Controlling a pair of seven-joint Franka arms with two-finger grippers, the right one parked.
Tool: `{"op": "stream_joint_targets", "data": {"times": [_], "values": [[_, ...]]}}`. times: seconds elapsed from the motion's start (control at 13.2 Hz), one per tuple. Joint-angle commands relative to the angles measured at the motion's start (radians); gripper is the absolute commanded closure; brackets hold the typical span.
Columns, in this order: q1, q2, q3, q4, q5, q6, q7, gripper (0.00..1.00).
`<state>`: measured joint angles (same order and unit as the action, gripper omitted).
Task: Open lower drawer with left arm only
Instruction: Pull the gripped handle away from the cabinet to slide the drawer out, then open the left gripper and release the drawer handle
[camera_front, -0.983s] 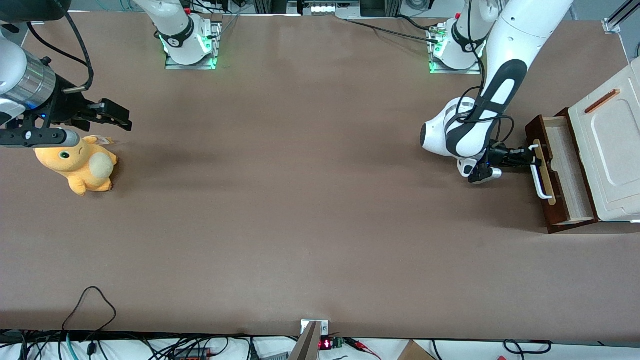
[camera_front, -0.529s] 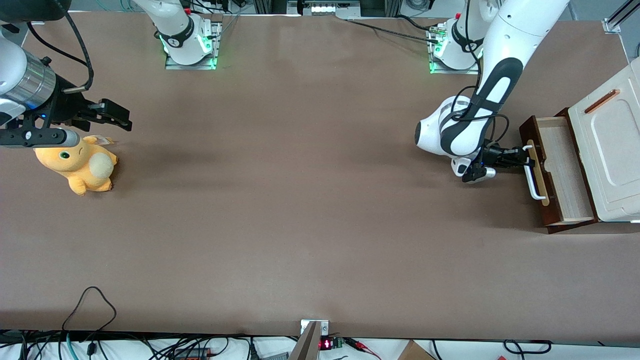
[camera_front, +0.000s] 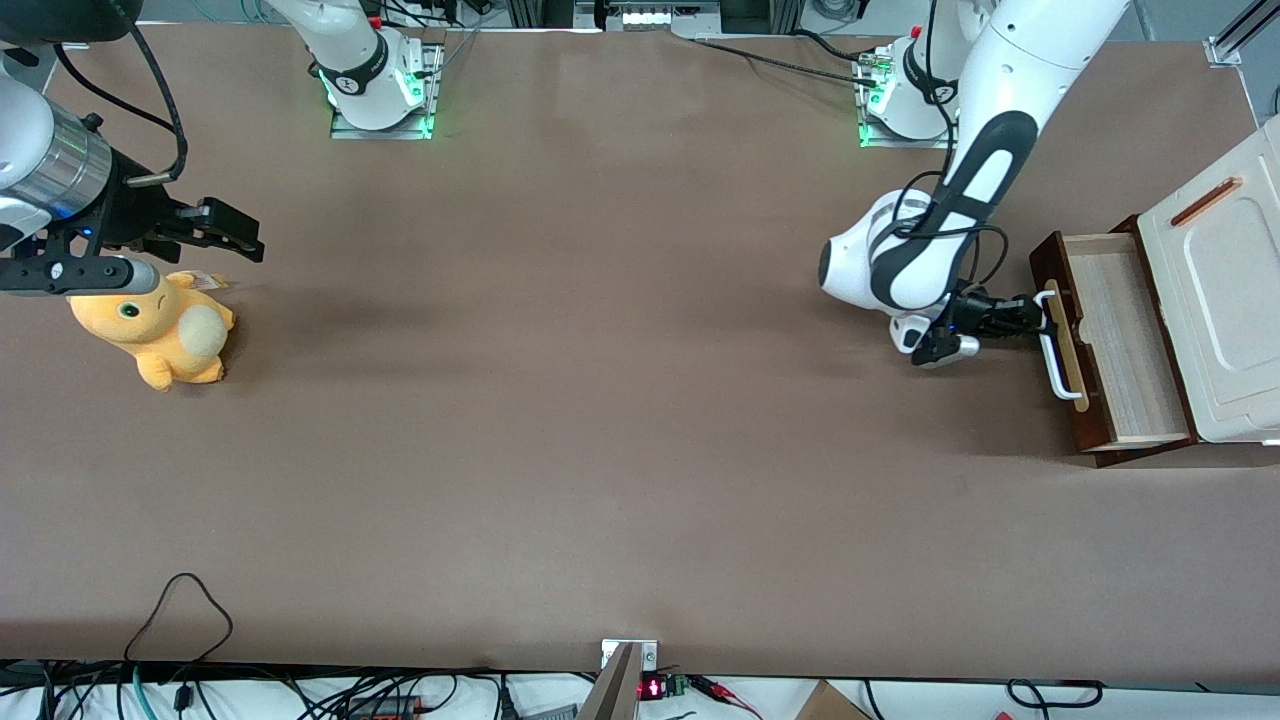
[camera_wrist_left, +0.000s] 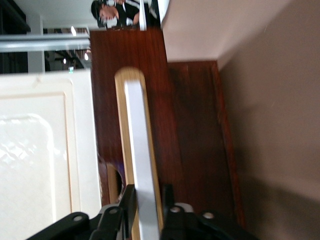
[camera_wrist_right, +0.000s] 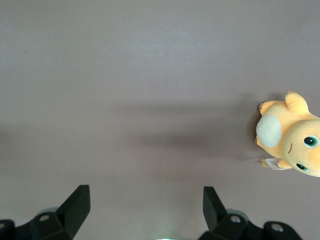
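The lower drawer (camera_front: 1120, 350) stands pulled out of the cabinet at the working arm's end of the table, its pale wood interior showing. Its dark brown front carries a white bar handle (camera_front: 1052, 345) on a pale wood strip. The left arm (camera_front: 940, 250) reaches low toward the drawer front. Its gripper (camera_front: 1040, 318) is shut on the white bar handle. In the left wrist view the handle (camera_wrist_left: 140, 150) runs between the black fingers (camera_wrist_left: 127, 207) of the gripper (camera_wrist_left: 148, 205), against the dark drawer front (camera_wrist_left: 192, 140).
The white cabinet panel (camera_front: 1215, 290) with a thin copper-coloured handle (camera_front: 1205, 201) sits above the drawer. An orange plush toy (camera_front: 160, 330) lies toward the parked arm's end of the table. Cables hang along the table's front edge.
The left gripper has moved away from the cabinet with the handle in it, and the drawer has slid farther out.
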<state>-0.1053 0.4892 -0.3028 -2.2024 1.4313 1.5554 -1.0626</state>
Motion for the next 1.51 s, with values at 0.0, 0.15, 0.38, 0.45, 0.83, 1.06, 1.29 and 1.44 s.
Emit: {"op": "stream_joint_targets", "data": {"times": [0.0, 0.15, 0.38, 0.45, 0.83, 1.06, 1.29, 1.44], "values": [[-0.028, -0.032, -0.012, 0.029, -0.066, 0.003, 0.039, 0.0], [-0.028, -0.046, -0.035, 0.064, -0.136, 0.009, 0.042, 0.0], [-0.024, -0.113, -0.065, 0.139, -0.3, 0.055, 0.106, 0.0], [-0.019, -0.138, -0.065, 0.198, -0.387, 0.06, 0.196, 0.0], [0.048, -0.26, -0.062, 0.47, -0.783, 0.06, 0.607, 0.0], [0.101, -0.339, -0.041, 0.567, -1.073, 0.048, 0.659, 0.0], [0.119, -0.398, 0.087, 0.612, -1.32, 0.031, 0.792, 0.0], [0.119, -0.428, 0.187, 0.613, -1.428, 0.02, 0.925, 0.0]]}}
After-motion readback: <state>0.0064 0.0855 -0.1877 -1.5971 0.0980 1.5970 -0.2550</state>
